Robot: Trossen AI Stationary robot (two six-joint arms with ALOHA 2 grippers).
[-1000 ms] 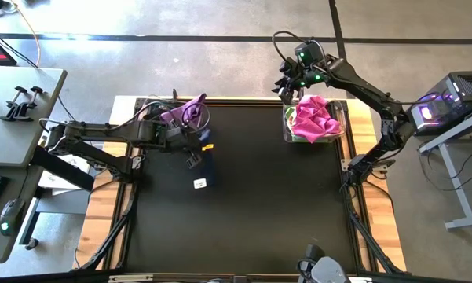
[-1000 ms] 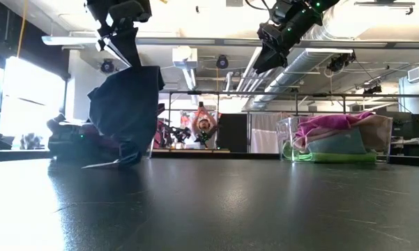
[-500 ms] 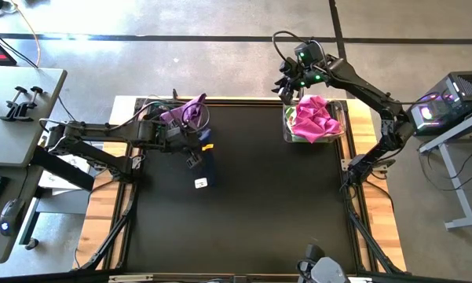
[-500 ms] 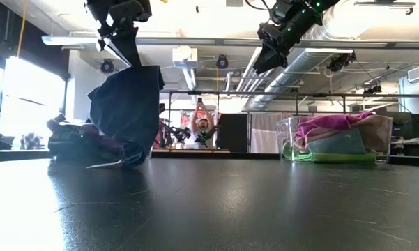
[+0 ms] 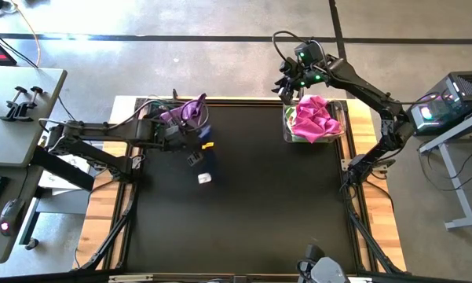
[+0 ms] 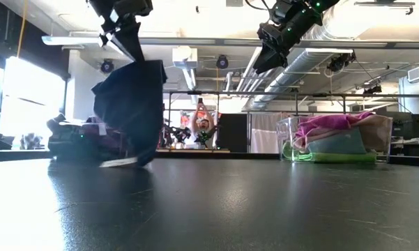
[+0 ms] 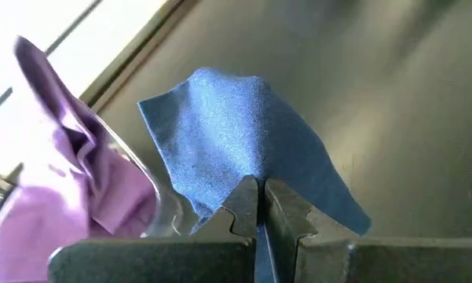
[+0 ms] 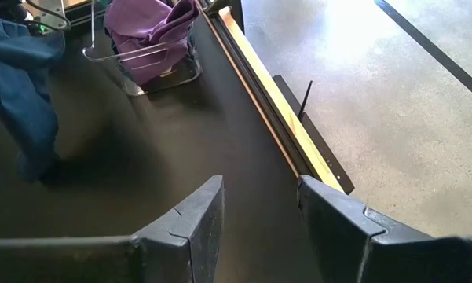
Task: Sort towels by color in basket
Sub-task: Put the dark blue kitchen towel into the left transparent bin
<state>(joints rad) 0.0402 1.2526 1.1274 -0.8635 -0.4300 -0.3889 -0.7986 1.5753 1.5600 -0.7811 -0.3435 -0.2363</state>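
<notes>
My left gripper [image 5: 193,158] hangs over the table's far-left part and is shut on a navy blue towel [image 6: 129,104], which drapes below it. The towel's white tag [image 5: 205,178] is down at table level. A clear plastic basket [image 5: 182,118] beside it holds a purple towel [image 7: 78,181]. My right gripper [image 5: 287,85] is open and raised by the far edge, next to a clear basket [image 5: 339,126] at the far right. That basket holds a magenta towel [image 5: 312,118] lying on top of lime and mint cloths [image 6: 331,150]. My left gripper pinches the navy towel between its two fingers [image 7: 243,206] at a bunched upper fold [image 7: 247,169], coming from above and pointing down. The cloth hangs slack below the fingers. Whether its lower end with the tag [image 6: 118,162] touches the table, I cannot tell.
The black mat [image 5: 259,204] has open room across its middle and near half. Wooden table edges [image 5: 377,204] frame it. A desk with clamps [image 5: 20,102] stands to the left, and equipment with purple lights [image 5: 436,106] to the right.
My left gripper has risen slightly. The hanging navy towel has swung toward the table's right, and its lower end with the tag has shifted a little right and toward the far edge. My right gripper has kept still.
</notes>
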